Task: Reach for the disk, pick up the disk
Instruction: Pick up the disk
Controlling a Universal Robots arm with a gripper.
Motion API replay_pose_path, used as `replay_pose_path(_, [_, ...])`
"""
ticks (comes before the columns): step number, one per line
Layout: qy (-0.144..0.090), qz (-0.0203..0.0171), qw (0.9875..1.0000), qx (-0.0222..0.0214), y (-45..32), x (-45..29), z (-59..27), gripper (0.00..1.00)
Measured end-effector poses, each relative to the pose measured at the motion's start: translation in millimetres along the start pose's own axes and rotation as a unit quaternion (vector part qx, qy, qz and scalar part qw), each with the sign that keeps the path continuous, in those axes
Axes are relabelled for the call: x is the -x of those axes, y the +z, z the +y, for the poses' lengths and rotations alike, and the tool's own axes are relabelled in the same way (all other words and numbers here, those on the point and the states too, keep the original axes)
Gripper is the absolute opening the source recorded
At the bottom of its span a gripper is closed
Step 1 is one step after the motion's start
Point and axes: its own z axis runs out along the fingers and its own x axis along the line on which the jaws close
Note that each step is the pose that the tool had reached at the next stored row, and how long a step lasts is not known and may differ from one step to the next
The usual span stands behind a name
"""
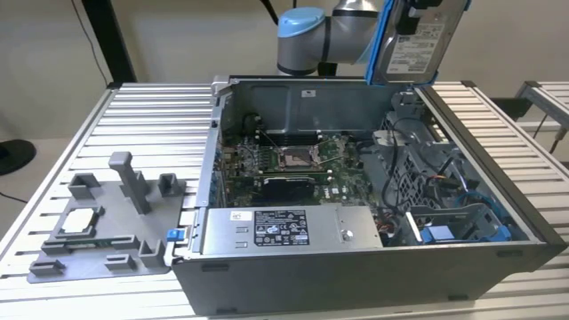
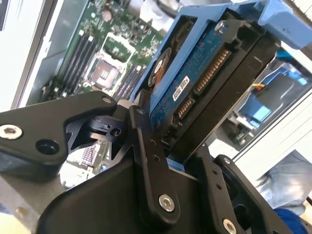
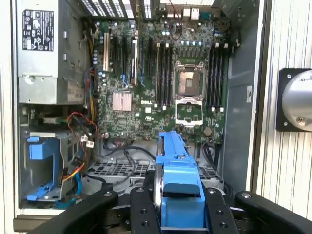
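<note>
Above the open computer case (image 1: pixel 356 200), well clear of its rim, the disk (image 1: pixel 422 40) is held upright at the arm's wrist in the exterior view, white label facing the camera and blue bracket (image 1: pixel 382 40) along its edge. The claw (image 2: pixel 168 146) is closed on the disk: in the second wrist view the black fingers (image 2: pixel 146 146) are pressed against both flat sides of the drive, circuit board and connector end exposed. In the first wrist view the blue bracket is seen edge-on between the two finger linkages, with the motherboard (image 3: pixel 161 83) and empty CPU socket (image 3: pixel 189 80) far below. The pick-up is judged essentially done; the disk is off everything and carried by the claw alone.

For the hold to be kept well, the grip is best maintained squarely across the metal body, not on the plastic bracket, which may flex. The disk looks slightly tilted in the fingers, so slip is a risk if the wrist is swung fast. The loose cables (image 3: pixel 80 129) and the blue drive bay (image 3: pixel 44 165) inside the case should be kept clear of. A grey fixture (image 1: pixel 106 220) sits on the slatted table (image 1: pixel 142 120) beside the case, untouched.
</note>
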Motion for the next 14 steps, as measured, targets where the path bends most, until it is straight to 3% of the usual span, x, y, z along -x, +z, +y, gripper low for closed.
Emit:
replay_pose_path(6, [0.0,-0.0001,1.0,-0.0001,0.0,-0.2,-23.8,0.0])
replay_pose_path(14, [0.0,0.0,1.0,0.0,0.0,-0.6,-24.2,0.0])
